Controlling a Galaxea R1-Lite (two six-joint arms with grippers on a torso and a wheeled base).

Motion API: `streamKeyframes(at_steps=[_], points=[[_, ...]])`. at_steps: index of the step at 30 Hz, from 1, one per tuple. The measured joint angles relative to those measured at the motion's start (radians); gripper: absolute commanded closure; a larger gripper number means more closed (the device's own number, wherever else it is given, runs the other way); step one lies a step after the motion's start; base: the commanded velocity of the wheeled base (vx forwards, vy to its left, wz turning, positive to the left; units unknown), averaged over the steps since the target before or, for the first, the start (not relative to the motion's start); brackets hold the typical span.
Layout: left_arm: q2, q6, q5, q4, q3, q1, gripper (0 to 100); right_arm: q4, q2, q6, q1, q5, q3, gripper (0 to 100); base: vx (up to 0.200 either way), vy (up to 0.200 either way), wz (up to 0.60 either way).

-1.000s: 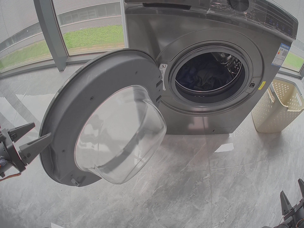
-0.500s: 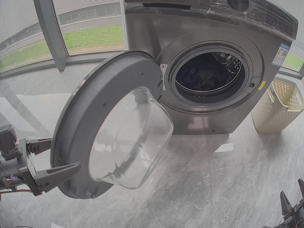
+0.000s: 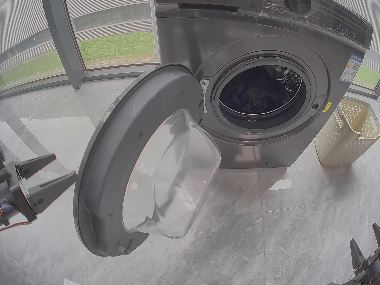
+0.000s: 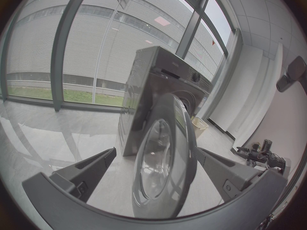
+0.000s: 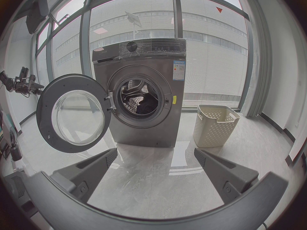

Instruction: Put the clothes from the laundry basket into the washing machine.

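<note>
Washing machine [image 3: 186, 36] stood against the window wall with its round door [image 3: 130, 139] swung out on the left-side hinge, part-way open, clear bowl facing the drum. The drum [image 3: 293, 82] held dark clothes [image 3: 253, 95] piled low in the opening, and none hung over the lip. From the right wrist view the same dark heap [image 5: 145, 106] sat at the bottom of the drum, with bare metal above it.

Laundry basket [image 3: 344, 143], cream and perforated, stood upright on the floor just beside the machine's right side. Its inner walls [image 5: 215, 112] were visible from the rim down, but I could not tell what lay at the bottom.

Left gripper [image 3: 64, 166] had its fingers spread wide and gripped nothing. It sat just beside the door's free outer edge, seemingly not touching. Its own wrist view put the door [image 4: 166, 157] edge-on between the fingers, farther off.

Right gripper [image 3: 363, 232] was low at the right, fingers spread, holding nothing, well apart from both machine and basket.
</note>
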Motion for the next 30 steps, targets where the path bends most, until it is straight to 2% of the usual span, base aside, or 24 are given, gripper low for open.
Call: streamKeyframes(at_steps=[3, 7, 17, 23, 30], points=[[-0.006, -0.012, -0.008, -0.013, -0.011, 0.049, 0, 0.0, 0.0, 0.0, 0.0, 0.0, 0.0, 0, 0.0, 0.0, 0.0], [-0.001, -0.013, -0.003, -0.014, -0.012, 0.072, 0, 0.0, 0.0, 0.0, 0.0, 0.0, 0.0, 0, 0.0, 0.0, 0.0], [0.098, 0.02, 0.0, -0.052, -0.006, 0.091, 0, 0.0, 0.0, 0.0, 0.0, 0.0, 0.0, 0, 0.0, 0.0, 0.0], [0.16, 0.044, 0.013, -0.085, -0.002, 0.012, 0, 0.0, 0.0, -0.001, 0.0, 0.0, 0.0, 0, 0.0, 0.0, 0.0], [0.234, 0.051, 0.127, -0.131, -0.012, -0.163, 0, 0.0, 0.0, -0.001, 0.0, 0.0, 0.0, 0, 0.0, 0.0, 0.0]])
